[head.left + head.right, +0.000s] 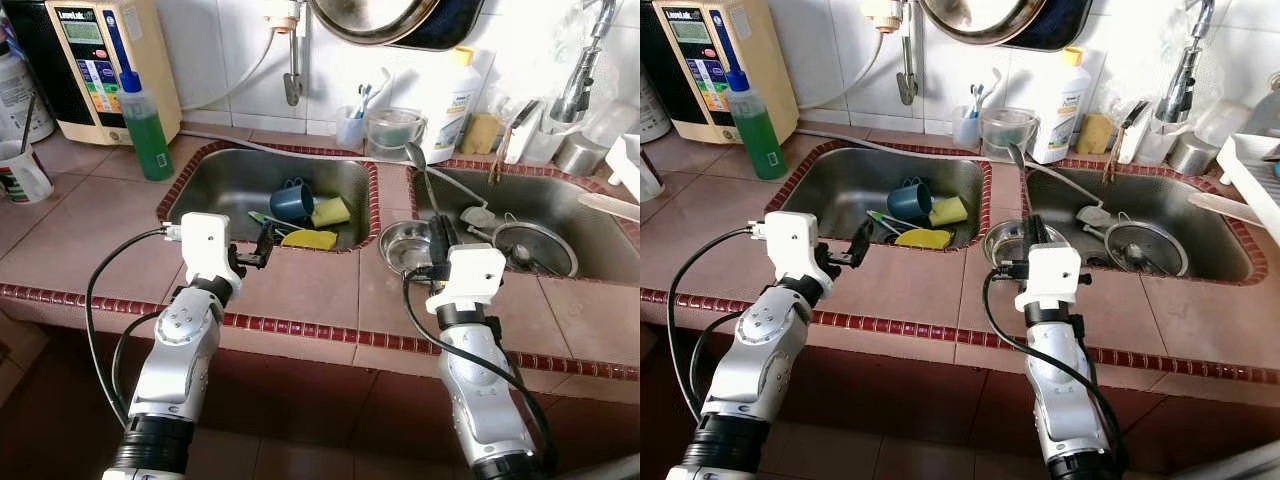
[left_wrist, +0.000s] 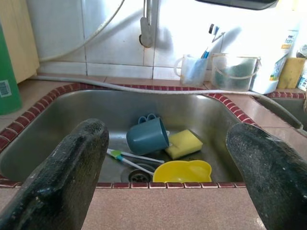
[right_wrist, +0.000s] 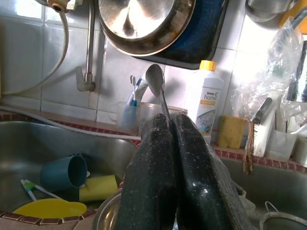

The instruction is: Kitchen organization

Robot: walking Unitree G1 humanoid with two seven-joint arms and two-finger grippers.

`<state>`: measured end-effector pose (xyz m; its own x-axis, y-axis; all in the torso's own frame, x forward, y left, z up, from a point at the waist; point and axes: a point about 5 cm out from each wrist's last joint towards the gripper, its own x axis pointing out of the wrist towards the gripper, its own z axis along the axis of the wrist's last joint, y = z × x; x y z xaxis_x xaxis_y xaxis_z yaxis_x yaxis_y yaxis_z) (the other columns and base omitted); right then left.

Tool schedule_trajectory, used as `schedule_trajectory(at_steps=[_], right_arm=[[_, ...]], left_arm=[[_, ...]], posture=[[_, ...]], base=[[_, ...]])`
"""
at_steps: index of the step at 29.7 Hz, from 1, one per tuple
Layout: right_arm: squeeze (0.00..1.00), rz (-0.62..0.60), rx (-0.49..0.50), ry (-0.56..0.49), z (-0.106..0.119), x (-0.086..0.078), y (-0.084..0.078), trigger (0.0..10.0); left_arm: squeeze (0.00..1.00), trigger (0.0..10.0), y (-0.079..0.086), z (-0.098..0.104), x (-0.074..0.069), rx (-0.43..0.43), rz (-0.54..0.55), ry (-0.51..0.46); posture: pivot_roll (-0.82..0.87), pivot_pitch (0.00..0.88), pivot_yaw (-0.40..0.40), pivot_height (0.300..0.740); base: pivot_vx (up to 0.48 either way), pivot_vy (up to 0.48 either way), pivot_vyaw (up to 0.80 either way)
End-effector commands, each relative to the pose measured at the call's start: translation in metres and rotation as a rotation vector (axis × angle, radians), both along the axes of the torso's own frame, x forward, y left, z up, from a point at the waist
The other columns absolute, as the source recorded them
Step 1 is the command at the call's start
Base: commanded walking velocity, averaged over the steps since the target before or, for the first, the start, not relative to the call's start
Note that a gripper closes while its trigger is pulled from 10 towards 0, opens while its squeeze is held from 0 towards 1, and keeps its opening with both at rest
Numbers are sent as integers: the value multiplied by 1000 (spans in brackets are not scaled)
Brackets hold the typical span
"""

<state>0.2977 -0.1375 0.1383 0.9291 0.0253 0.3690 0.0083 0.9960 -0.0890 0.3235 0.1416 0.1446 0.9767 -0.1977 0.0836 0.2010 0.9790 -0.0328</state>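
At the tiled counter: you face two sinks set side by side.
Left gripper (image 1: 266,246): fingers spread wide, hovering at the near rim of the left sink (image 1: 205,195), holding nothing.
Left sink contents: blue mug (image 2: 147,136) on its side, yellow sponge (image 2: 184,143) touching it, yellow dish (image 2: 183,171) near the front wall.
Right gripper (image 3: 169,125): fingers pressed together on a metal spoon (image 3: 157,84), bowl end up, above the steel bowl (image 1: 402,245) on the ridge between sinks.
Open room: bare counter between your arms.
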Motion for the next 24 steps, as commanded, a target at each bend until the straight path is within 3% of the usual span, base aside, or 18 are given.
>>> schedule_trajectory(at_steps=[1,21,24], right_arm=[[0,-14,9,-5,0,0,-3,10000],[0,17,15,21,-5,-1,1,10000],[0,17,15,23,-6,-2,1,10000]], left_arm=[[0,10000,-1,0,1,15,-3,3],[0,10000,-3,-1,-4,30,-19,2],[0,10000,-4,-1,-5,30,-26,2]], posture=[[-258,0,31,732],[-229,0,2,732],[-229,0,2,732]], base=[[0,0,0],[0,0,0],[269,0,0]])
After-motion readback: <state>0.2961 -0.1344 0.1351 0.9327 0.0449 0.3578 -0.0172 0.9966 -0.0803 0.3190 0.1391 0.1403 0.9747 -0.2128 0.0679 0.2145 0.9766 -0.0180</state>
